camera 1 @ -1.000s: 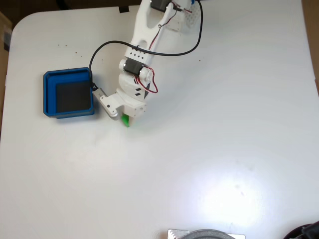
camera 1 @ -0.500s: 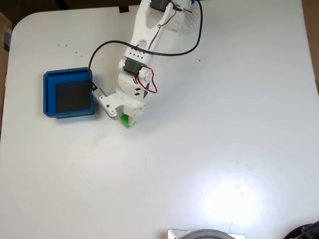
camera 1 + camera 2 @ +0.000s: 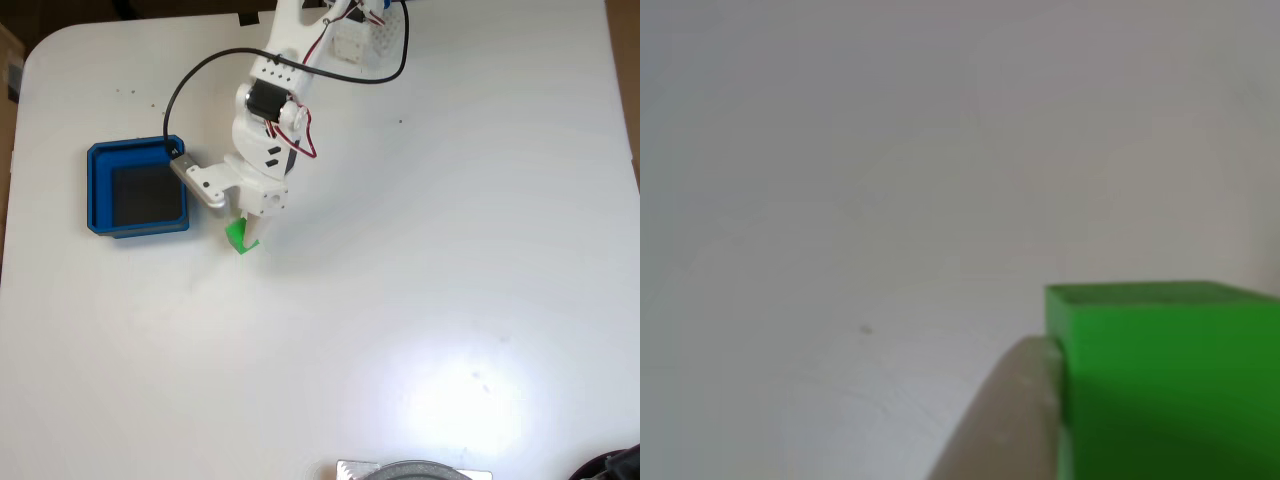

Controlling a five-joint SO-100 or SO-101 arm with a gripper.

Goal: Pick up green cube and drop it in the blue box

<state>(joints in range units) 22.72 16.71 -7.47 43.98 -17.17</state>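
Fixed view, left to right. The blue box (image 3: 138,187) sits on the white surface (image 3: 450,250) to the left of my claw (image 3: 241,236) and slightly higher in the picture, near it but not touching; its black floor holds nothing. The arm (image 3: 268,110) reaches down from the top edge, with a black cable (image 3: 185,85) looping from it toward the box's right wall. The green cube (image 3: 239,236) shows at the claw's tip, directly below the white wrist housing, tilted relative to the box's edges. My claw is clamped on the cube: in the other view a pale finger (image 3: 1005,420) presses flat against the cube's (image 3: 1165,380) left face, with the cube filling the lower right corner and the bare surface (image 3: 890,150) blurred behind it. The second finger lies outside that picture.

Step in hand, as I judge it: the grasp is made and the carry toward the box is under way. The cube has left the surface.

Next move, as I judge it: I must raise the claw enough for the cube to pass over the box's thick right wall, swing left until the cube hangs above the black floor, and only then part the fingers. Releasing too soon would land the cube on the wall or beside it.
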